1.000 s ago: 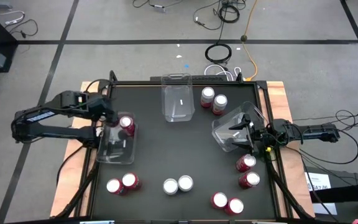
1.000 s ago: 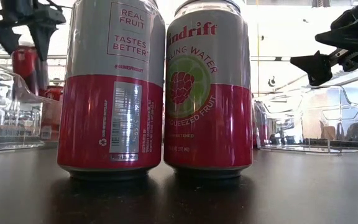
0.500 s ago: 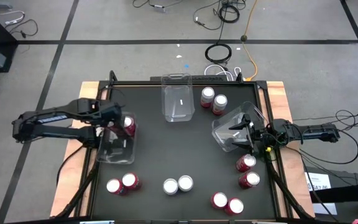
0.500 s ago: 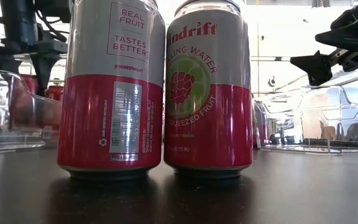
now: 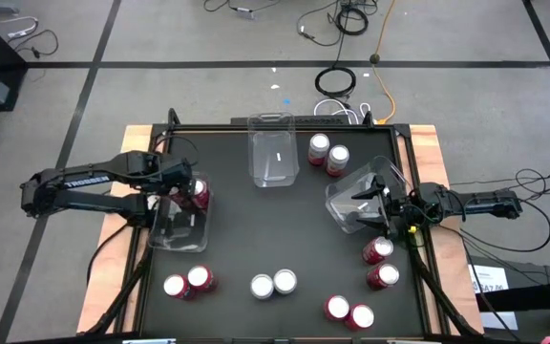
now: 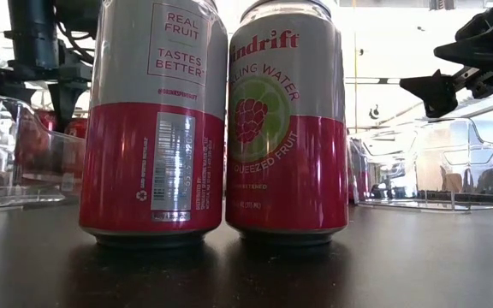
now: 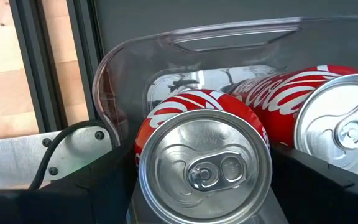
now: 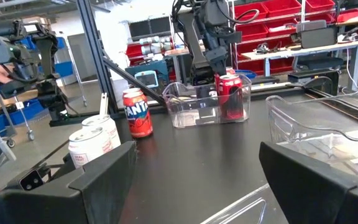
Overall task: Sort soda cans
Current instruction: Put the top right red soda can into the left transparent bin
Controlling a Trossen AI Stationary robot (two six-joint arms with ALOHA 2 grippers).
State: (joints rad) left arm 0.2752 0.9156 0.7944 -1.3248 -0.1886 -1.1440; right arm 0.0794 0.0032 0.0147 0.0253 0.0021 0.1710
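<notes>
The left gripper [image 7: 204,186] clasps a red Coca-Cola can [image 7: 202,158] inside the clear bin [image 7: 229,43], another just beside it; the right gripper [image 8: 194,180] spread wide, empty.

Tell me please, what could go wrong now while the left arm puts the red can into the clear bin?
1. The left end effector holds a red can close beside a second red can already in the bin; lowering it may knock that one.
2. The can sits near the clear bin wall, so it may catch the rim or push the bin.
3. The right end effector waits open over another bin and might nudge it.
</notes>
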